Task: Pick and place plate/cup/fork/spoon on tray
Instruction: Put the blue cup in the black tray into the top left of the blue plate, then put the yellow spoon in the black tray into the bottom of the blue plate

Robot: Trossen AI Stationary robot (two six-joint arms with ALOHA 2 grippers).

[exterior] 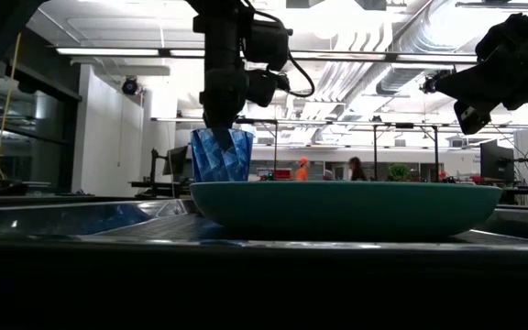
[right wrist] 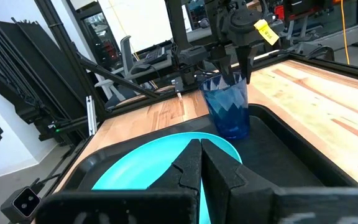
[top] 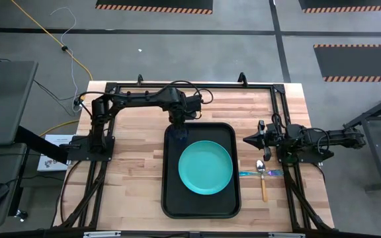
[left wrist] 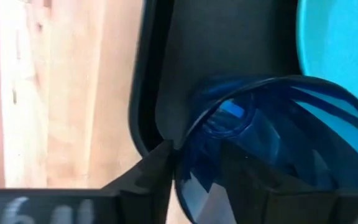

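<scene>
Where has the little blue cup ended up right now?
The cup stands upright in the far left corner of the tray, just beyond the plate, with the left gripper at its rim.

Light wooden table (top: 131, 192) filling the middle of the high view, ringed by a black metal frame (top: 280, 106). Yellow cable (top: 51, 41) trailing across the grey floor at upper left, striped floor markings (top: 154, 8) along the top edge. Two people (exterior: 302, 170) far off at centre of the low view.
</scene>
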